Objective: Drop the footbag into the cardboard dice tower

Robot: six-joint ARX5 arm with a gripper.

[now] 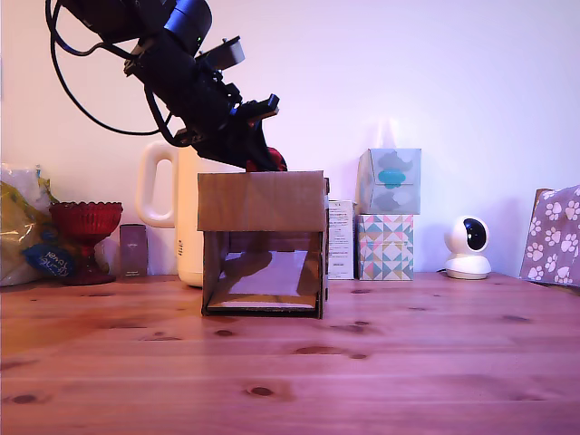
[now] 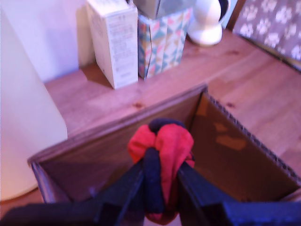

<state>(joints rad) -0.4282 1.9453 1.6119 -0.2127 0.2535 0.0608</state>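
We see the gripper (image 2: 161,181) clamped on the footbag (image 2: 164,146), fingers (image 2: 123,188) squeezing it so red and dark panels bulge betw. them. In the wrist view the ball hangs over the open top of the cardboard dice tower (image 2: 225,141), above its dark inside. In the exterior view the arm slants down from upper left, footbag (image 1: 275,161) peeking red just above the tower's (image 1: 261,201) top edge; pale ramp shows in the front opening. Behind, a white kettle (image 1: 172,195); at that view's left a red goblet (image 1: 85,222), at its right stacked tissue boxes (image 1: 387,213) and a small white camera (image 1: 468,246), all on the wooden table (image 1: 290,372)
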